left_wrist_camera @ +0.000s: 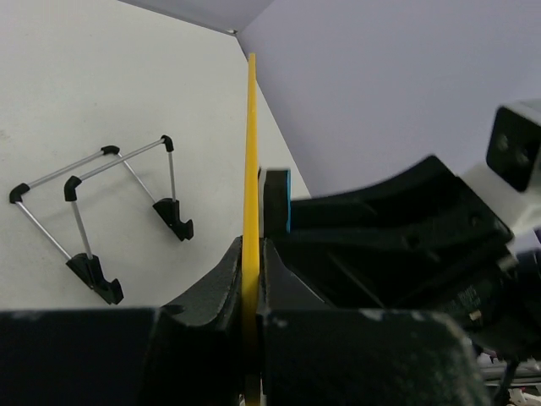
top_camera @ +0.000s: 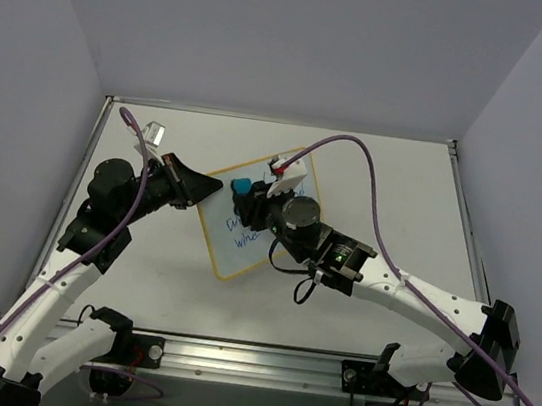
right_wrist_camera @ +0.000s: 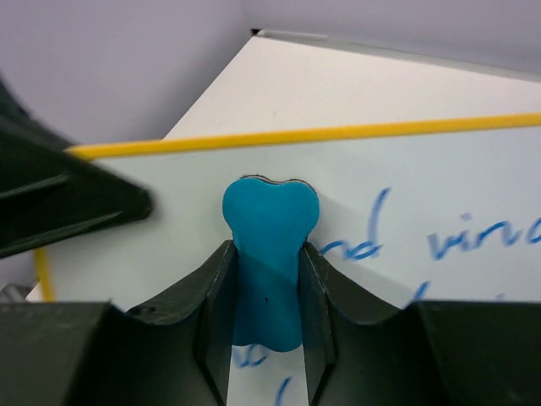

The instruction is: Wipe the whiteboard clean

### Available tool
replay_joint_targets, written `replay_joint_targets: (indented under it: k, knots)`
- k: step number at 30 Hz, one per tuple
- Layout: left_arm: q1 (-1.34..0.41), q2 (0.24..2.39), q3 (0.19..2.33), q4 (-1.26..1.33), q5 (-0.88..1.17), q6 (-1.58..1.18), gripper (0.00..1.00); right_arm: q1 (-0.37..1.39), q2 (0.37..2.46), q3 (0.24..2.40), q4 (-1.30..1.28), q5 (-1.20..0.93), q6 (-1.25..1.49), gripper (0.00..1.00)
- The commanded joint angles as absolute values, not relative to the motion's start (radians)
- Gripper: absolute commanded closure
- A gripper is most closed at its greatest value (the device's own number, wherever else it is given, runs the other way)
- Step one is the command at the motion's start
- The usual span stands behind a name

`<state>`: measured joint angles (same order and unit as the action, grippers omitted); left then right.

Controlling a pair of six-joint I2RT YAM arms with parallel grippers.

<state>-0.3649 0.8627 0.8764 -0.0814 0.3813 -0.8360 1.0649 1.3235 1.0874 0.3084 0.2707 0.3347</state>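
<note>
The whiteboard (top_camera: 247,230), white with a yellow frame and blue handwriting, is held tilted above the table in the top view. My left gripper (top_camera: 215,186) is shut on its upper left edge; in the left wrist view the yellow edge (left_wrist_camera: 251,152) runs straight up from between the closed jaws. My right gripper (top_camera: 247,198) is shut on the blue eraser (top_camera: 241,186) and presses it against the board's upper left part. In the right wrist view the eraser (right_wrist_camera: 269,245) sits between the jaws on the board (right_wrist_camera: 423,186), with blue writing (right_wrist_camera: 473,241) to its right.
A black-and-wire stand (left_wrist_camera: 101,211) lies on the table to the left of the board's edge in the left wrist view. A small white camera mount sits on my left wrist. Purple cables run over both arms.
</note>
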Motion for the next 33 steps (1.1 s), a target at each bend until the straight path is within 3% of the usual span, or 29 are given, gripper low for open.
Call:
replay_joint_targets:
  k: [1, 6, 12, 19, 22, 33]
  knots:
    - [-0.383, 0.804, 0.966, 0.158, 0.543, -0.94, 0.98, 0.965, 1.295, 1.069, 0.262, 0.209, 0.275, 1.0]
    - [-0.383, 0.801, 0.963, 0.203, 0.614, -0.962, 0.98, 0.855, 1.264, 1.081, 0.216, 0.192, 0.235, 1.0]
    - [-0.383, 0.805, 0.969, 0.196, 0.615, -0.956, 0.98, 0.847, 1.276, 1.121, 0.221, 0.128, 0.232, 1.0]
    - [-0.383, 0.819, 0.966, 0.219, 0.614, -0.965, 0.98, 1.069, 1.316, 1.173, 0.31, 0.167, 0.242, 1.0]
    - [-0.383, 0.822, 0.968, 0.221, 0.618, -0.966, 0.98, 1.074, 1.313, 1.161, 0.331, 0.182, 0.242, 1.0]
    - [-0.383, 0.792, 0.965, 0.192, 0.638, -0.956, 0.98, 0.79, 1.181, 1.013, 0.284, 0.181, 0.253, 1.0]
